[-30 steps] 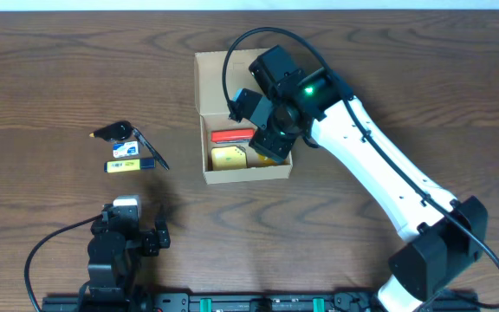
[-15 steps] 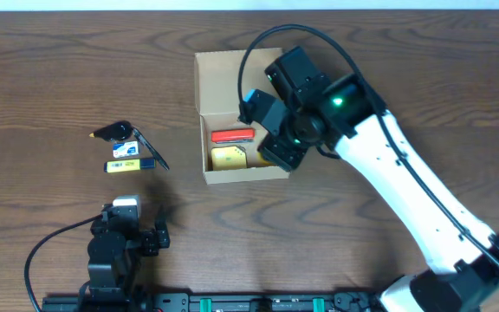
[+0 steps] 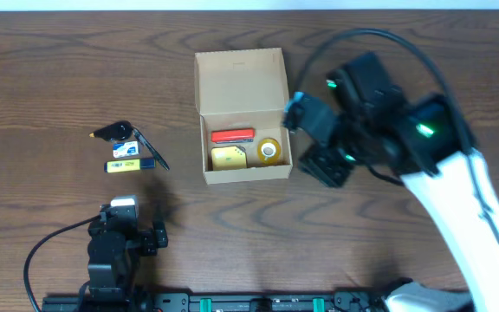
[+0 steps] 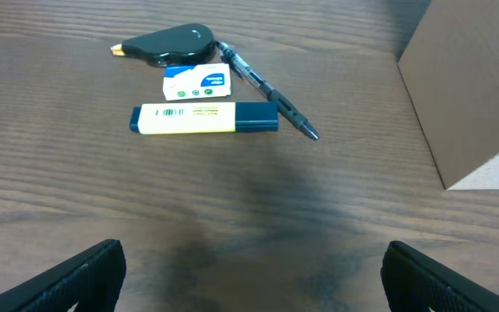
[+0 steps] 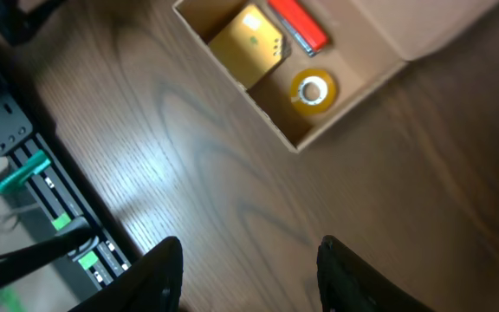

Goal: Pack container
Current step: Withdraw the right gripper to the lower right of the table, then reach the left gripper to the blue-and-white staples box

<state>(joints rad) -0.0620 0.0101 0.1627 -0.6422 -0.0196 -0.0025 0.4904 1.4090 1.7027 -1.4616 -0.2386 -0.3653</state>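
The brown cardboard container point(image 3: 206, 149) stands open at mid table, its lid flap laid back. Inside lie a red item point(image 3: 232, 136), a yellow box point(image 3: 229, 158) and a roll of clear tape point(image 3: 269, 151); they also show in the right wrist view point(image 5: 313, 90). My right gripper point(image 3: 320, 165) is open and empty, just right of the container. My left gripper point(image 4: 249, 277) is open and empty near the front edge, facing a yellow-and-blue highlighter point(image 4: 204, 119), a white eraser point(image 4: 197, 82), a black pen point(image 4: 269, 90) and a black correction-tape dispenser point(image 4: 170, 44).
The loose items point(image 3: 128, 152) lie in a cluster left of the container. The container's side wall shows at the right of the left wrist view point(image 4: 475, 95). A rail with green clamps runs along the table's front edge point(image 5: 33, 199).
My right gripper has left the container and moved right and toward the front. The tape roll, hidden under it before, now lies in the container's right end. The left arm has not moved.
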